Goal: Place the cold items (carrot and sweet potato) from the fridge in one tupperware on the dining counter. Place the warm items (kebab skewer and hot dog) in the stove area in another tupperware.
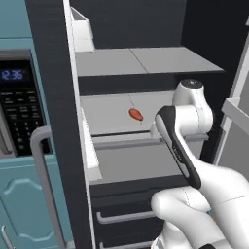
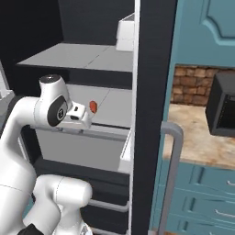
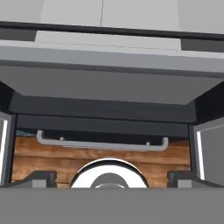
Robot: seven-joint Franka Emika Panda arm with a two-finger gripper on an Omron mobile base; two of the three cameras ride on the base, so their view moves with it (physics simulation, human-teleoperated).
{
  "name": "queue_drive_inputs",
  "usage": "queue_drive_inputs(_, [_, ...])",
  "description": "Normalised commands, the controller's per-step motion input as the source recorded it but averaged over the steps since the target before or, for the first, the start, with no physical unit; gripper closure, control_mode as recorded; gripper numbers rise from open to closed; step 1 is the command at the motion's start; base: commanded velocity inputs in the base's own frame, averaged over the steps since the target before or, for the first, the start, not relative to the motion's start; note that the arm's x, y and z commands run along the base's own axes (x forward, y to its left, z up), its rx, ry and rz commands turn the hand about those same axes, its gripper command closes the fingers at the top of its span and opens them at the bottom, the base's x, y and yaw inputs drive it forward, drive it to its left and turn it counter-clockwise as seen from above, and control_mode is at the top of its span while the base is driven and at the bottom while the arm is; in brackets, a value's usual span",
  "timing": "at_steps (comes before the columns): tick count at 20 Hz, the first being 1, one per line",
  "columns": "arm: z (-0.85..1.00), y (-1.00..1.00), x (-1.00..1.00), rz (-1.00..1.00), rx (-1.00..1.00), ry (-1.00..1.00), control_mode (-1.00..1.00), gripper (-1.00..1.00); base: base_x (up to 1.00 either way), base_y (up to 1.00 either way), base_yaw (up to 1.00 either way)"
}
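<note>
The fridge (image 1: pixel 146 63) stands open in front of the arm, and a small reddish-orange root (image 1: pixel 135 115) lies alone on the middle pale grey shelf (image 1: pixel 112 116), well back from the shelf's front lip; from its stubby oval shape it looks like the sweet potato, though it is too small to be sure it is not the carrot. The end effector (image 2: pixel 81 114) sits at shelf height in the right base view, just in front of that root and apart from it, with its jaws spread wide and nothing between them. The hand view looks down across the shelf fronts toward a drawer with a silver bar handle (image 3: pixel 103 142), so the camera is not aimed at the root, and a reach made from this pose could slide over or beside it. The root is small and rounded, so a closing grip that lands off-centre could roll it deeper or squirt it sideways. The shelf above leaves little headroom, and the wrist could knock its edge. The open door (image 1: pixel 53 121) and its bins crowd the arm's left side.
</note>
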Motion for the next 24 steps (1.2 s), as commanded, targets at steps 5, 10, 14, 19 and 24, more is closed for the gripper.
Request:
queue_drive_inputs(5, [0.0, 0.0, 0.0, 0.0, 0.0, 0.0, 1.0, -1.0, 0.33, 0.21, 0.0])
queue_drive_inputs(10, [0.0, 0.0, 0.0, 0.0, 0.0, 0.0, 1.0, -1.0, 0.23, 0.18, 0.0])
queue_drive_inputs(14, [0.0, 0.0, 0.0, 0.0, 0.0, 0.0, 1.0, -1.0, 0.3, 0.31, 0.0])
queue_drive_inputs(19, [-0.08, 0.22, 0.3, 0.0, 0.0, -0.4, -1.0, -1.0, 0.0, 0.0, 0.0])
queue_drive_inputs(24, [0.03, 0.01, 0.58, 0.0, 0.04, -0.2, -1.0, -1.0, 0.0, 0.0, 0.0])
